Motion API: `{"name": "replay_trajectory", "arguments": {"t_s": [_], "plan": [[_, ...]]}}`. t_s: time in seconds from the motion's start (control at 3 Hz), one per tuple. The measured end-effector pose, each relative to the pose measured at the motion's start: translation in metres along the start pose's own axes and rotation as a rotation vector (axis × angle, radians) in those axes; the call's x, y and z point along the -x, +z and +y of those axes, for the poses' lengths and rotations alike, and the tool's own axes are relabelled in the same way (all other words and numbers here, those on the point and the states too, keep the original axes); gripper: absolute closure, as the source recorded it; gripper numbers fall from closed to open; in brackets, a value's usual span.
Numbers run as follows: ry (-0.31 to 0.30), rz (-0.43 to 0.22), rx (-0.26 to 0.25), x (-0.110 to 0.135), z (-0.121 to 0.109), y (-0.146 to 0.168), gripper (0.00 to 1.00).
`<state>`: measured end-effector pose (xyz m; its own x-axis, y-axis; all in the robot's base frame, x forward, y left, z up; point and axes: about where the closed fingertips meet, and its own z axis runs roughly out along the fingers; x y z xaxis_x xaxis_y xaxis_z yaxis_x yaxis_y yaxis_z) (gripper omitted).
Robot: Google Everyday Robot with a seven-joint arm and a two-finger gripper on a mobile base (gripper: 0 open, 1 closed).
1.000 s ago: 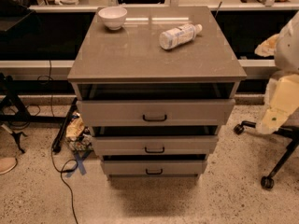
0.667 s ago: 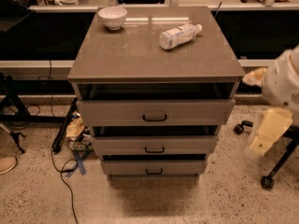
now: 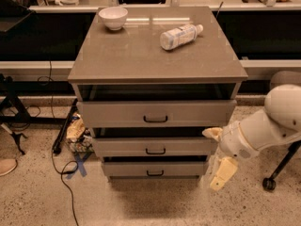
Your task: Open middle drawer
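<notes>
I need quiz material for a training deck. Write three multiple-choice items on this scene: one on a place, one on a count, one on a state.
1. Where is the end effector relative to the cabinet?
A. Above its top
B. By the right end of the middle drawer
C. On the floor to its left

2. How many drawers does it hold?
A. Two
B. Three
C. Five

3. How is the bottle placed?
A. Upright
B. Hanging from a handle
C. Lying on its side

Answers:
1 B: its open fingers sit beside that drawer's right edge.
2 B: the top drawer, middle drawer and bottom drawer are stacked, each with one black handle.
3 C: its length rests flat on the cabinet top.
</notes>
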<state>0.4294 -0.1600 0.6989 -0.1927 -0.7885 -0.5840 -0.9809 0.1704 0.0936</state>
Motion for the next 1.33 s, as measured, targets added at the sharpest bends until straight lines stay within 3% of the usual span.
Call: {"name": "replay_trajectory", "arguments": {"t_s": [0.67, 1.0, 1.33], "plan": [[0.02, -0.013, 0.042, -0.016, -0.004, 0.024, 0.0], [-0.035, 0.023, -0.012, -0.053, -0.026, 0.046, 0.0], [-0.131, 0.024, -0.111, -0.091, -0.072, 0.066, 0.0]]}}
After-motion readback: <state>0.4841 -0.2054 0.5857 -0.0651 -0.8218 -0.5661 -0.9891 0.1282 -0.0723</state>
